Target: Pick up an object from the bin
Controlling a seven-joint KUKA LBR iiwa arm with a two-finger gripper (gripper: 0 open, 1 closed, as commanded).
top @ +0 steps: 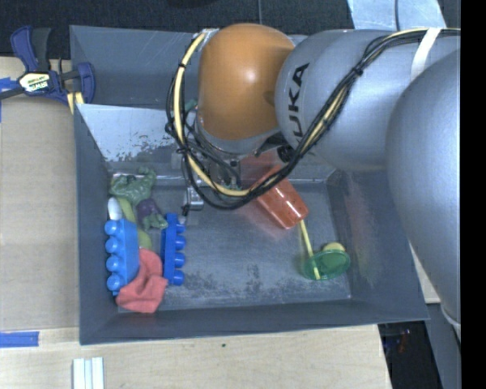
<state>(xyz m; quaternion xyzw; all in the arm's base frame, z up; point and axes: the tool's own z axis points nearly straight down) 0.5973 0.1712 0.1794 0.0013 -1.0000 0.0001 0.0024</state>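
The bin (227,262) is plain grey with dark speckles on its floor. The arm (373,96) is silver-grey with black lettering. The wrist cover (239,79) is glossy orange. The cables (182,79) are yellow and black.

- cup (282,203): translucent orange-red
- disc (332,261): green
- stem (305,245): yellow
- blocks (120,254): blue
- cloth (143,286): pinkish red
- toy (132,186): mottled olive green
- bead (150,211): purple
- tube (113,210): white

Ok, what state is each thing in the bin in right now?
orange cup: on its side, partly under the arm.
green disc: flat on the floor, yellow stick attached, apart from the rest.
left blue block: lying flat.
right blue block: lying flat.
red cloth: crumpled against both blocks.
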